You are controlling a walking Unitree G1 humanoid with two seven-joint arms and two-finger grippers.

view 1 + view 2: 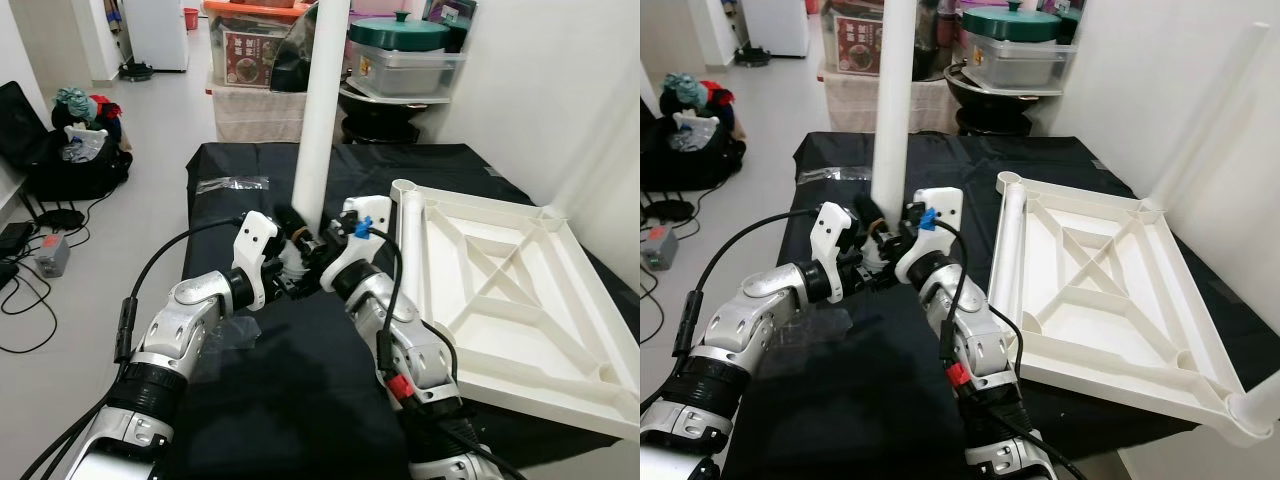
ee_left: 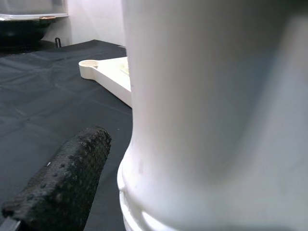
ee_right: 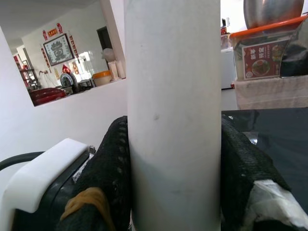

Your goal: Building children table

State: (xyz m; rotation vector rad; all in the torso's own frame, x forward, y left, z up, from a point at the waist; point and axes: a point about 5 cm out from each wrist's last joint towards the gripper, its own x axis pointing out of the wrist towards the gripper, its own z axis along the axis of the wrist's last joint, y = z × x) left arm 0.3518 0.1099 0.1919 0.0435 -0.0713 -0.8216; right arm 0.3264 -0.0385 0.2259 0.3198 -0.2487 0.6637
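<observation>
Fig.: Table leg [image 1: 322,110], a white plastic tube, is held upright above the black-covered table [image 1: 290,400], near its middle and just beside the left long edge of the inverted tabletop [image 1: 520,290].

Grip: Right gripper [image 1: 318,262] is clamped on the leg close to its lower end; the right wrist view shows a black finger [image 3: 113,173] pressed to each side of the tube. Left gripper [image 1: 292,268] meets the leg at the same height from the opposite side. One textured finger [image 2: 62,187] lies beside the base collar; whether its jaws are closed on the leg can't be told.

Tabletop: ribbed underside up, w/ round sockets at the corners; the far-left socket [image 1: 404,187] sits just beside the leg. A second leg [image 1: 1210,110] leans up from the far-right corner.

Handling (judged): hollow moulded plastic, so prob. light and stiff, but tall and top-heavy when held low, and it will want to tip. Surface is smooth and likely slippery, so pads need a firm squeeze. Best hold is low on the shaft just above the collar, both sides opposed, keeping the axis vertical for seating in a socket. Thin walls may flex under hard pinch.
</observation>
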